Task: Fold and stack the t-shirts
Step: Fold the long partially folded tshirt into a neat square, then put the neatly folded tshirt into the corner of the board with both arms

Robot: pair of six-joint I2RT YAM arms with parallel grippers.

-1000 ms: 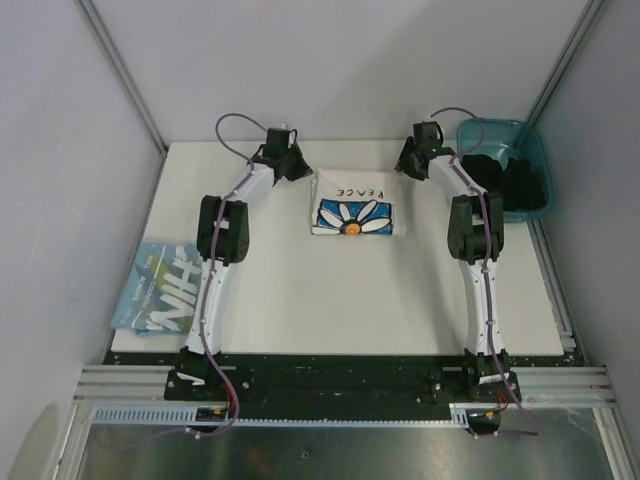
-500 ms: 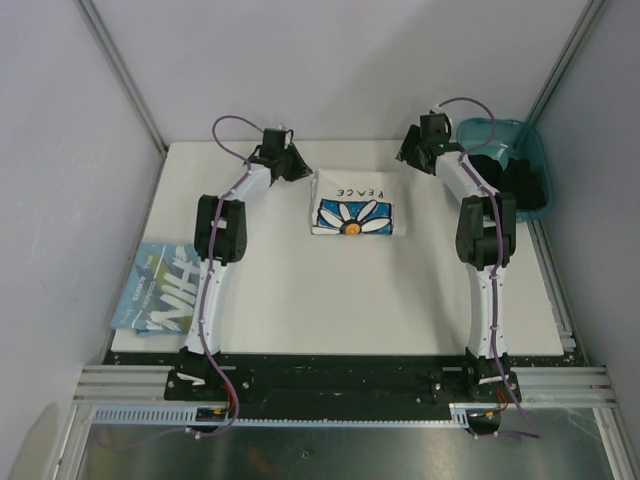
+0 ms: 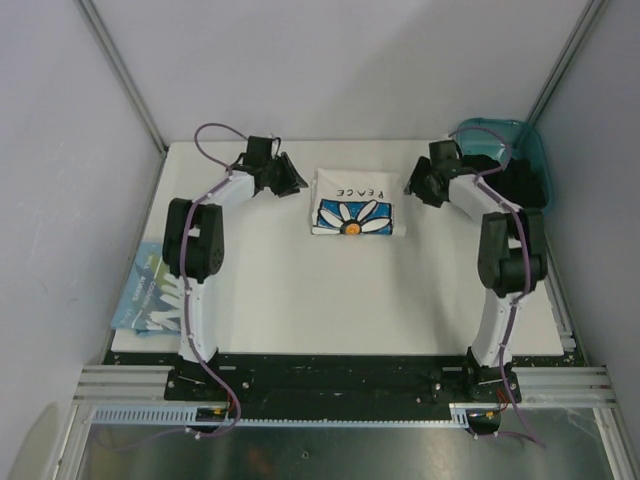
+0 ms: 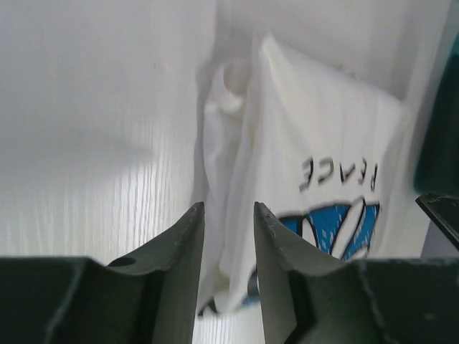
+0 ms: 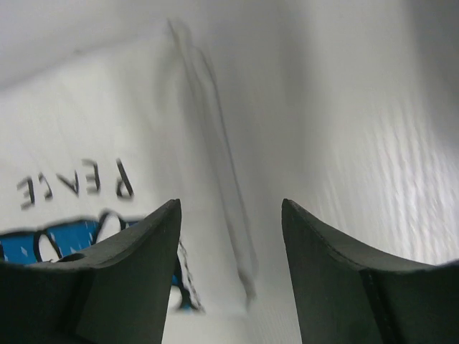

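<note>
Bright, even light, soft shadows; both wrist views blurry, right one smeared, whites washed out

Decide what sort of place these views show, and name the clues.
Most likely a robotics lab test cell, not a home: a left arm and right arm bolted to an aluminium rail, a white table boxed in by plain panel walls, two folded t-shirts.

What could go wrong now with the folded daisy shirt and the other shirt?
The left pincer, jaws slightly apart, sits at the loose side edge of the folded white cotton t-shirt with the blue daisy print; pulling back could snag it and spoil the fold. The other t-shirt, with a light-blue graphic, overhangs the white table's left edge and may slip off.
</note>
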